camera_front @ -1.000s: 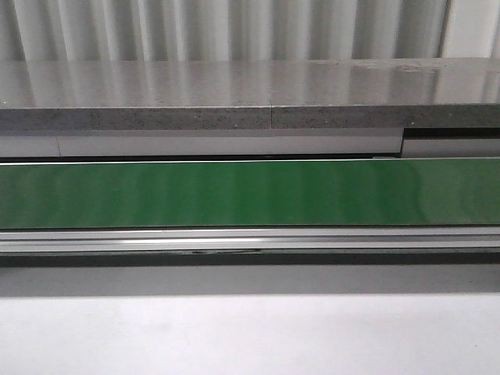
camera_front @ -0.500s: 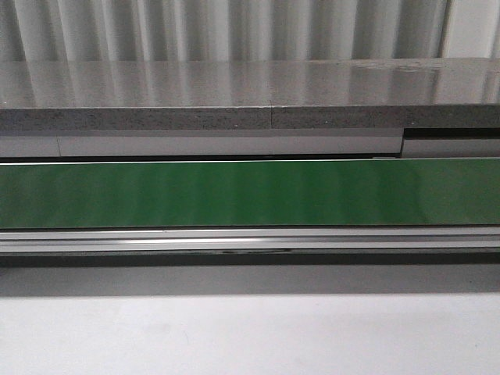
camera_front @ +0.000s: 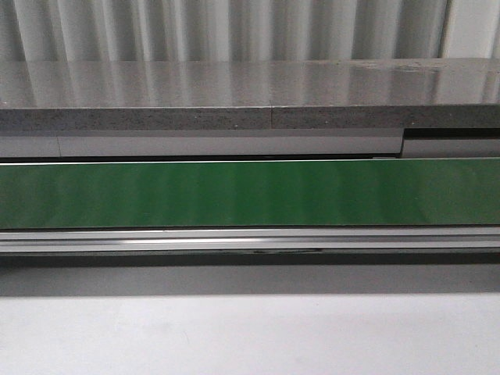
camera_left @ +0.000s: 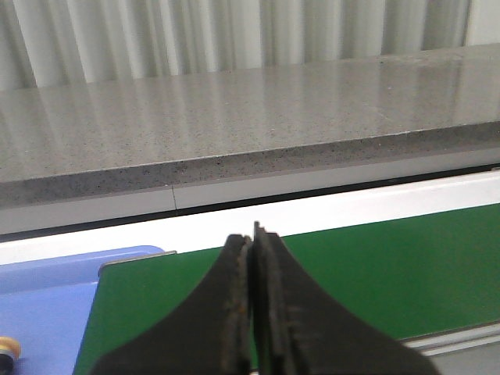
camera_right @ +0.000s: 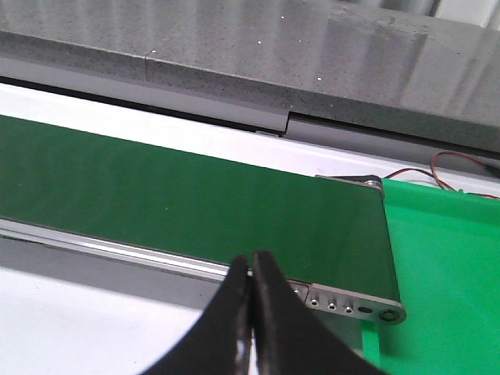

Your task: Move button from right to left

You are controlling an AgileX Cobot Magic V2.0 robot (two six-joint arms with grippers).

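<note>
the left gripper [camera_left: 251, 242] has its two black fingers [camera_left: 231, 312] pressed together, tips meeting, with nothing between them. it hangs over the near edge of the green belt [camera_left: 375, 273]. just beside the end of the belt lies a blue tray [camera_left: 47, 312], its raised rim [camera_left: 86, 260] running along the belt's end. at the edge of that view, in the tray, sits a small yellow-orange round piece with a dark band [camera_left: 6, 348]; most of it is cut off, so whether it is the button cannot be told for sure.

the right gripper [camera_right: 251, 262] also has its fingers [camera_right: 273, 320] closed against each other, holding nothing. it sits above the metal rail [camera_right: 117, 254] on the near side of the belt [camera_right: 195, 203], close to the belt's end with its roller plate and small screws [camera_right: 340, 306]. touching that end is a green tray [camera_right: 445, 266], and the part that shows holds nothing. red and black wires [camera_right: 457, 164] run behind the tray's far edge.

in the front view the belt [camera_front: 250, 194] crosses from side to side, bare, with the rail [camera_front: 250, 238] in front of it and a white table [camera_front: 250, 336] nearer. behind stands a grey speckled counter [camera_front: 250, 98] and a ribbed wall [camera_front: 234, 31]. neither gripper nor either tray shows in that view.
</note>
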